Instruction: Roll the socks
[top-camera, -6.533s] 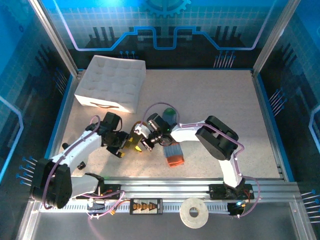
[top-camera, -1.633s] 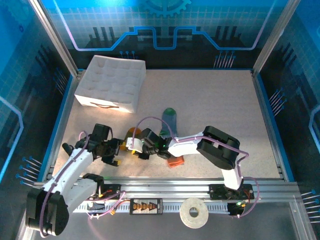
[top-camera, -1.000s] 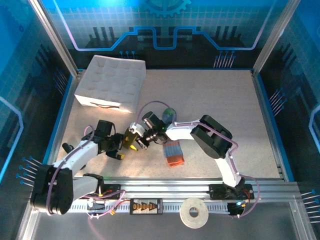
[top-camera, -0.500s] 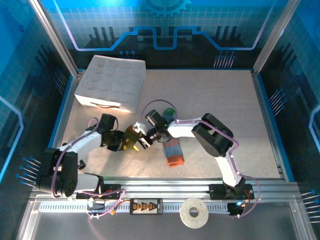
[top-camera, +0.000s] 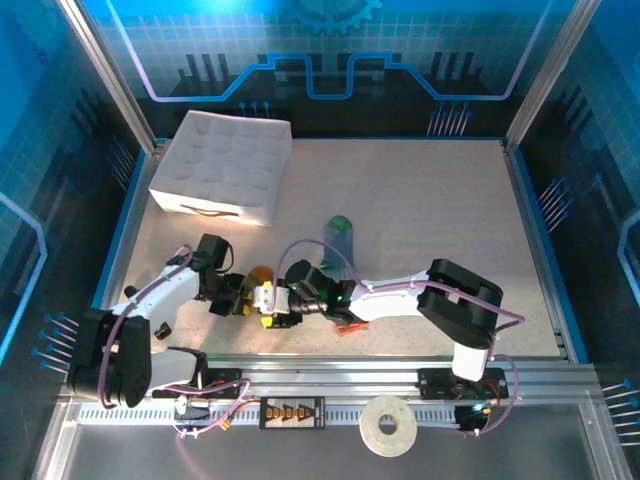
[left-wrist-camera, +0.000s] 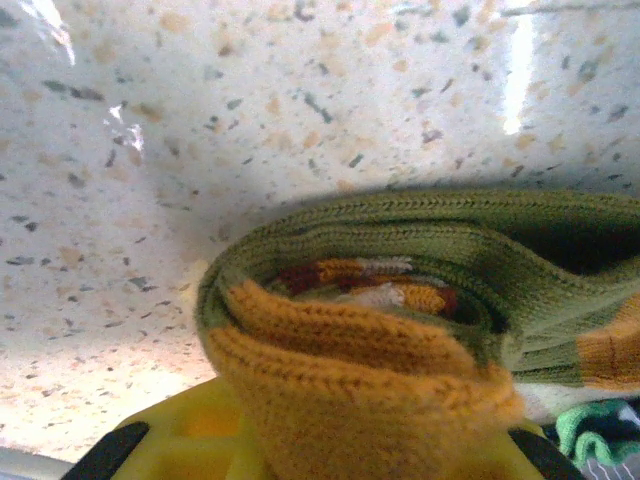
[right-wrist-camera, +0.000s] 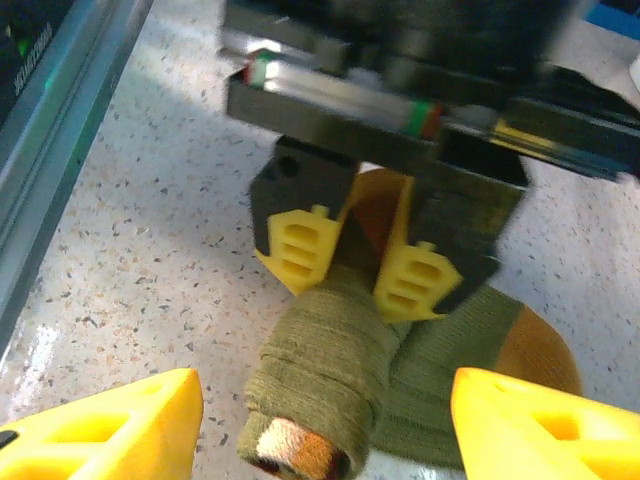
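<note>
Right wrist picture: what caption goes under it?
Left gripper pinching the rolled olive sock on the table.

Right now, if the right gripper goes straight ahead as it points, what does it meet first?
Most likely the rolled olive sock, straight in front of its open jaws; the left gripper pinches it from the far side.

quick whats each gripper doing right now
Left gripper: closed on the rolled olive sock.
Right gripper: open, holding nothing.
</note>
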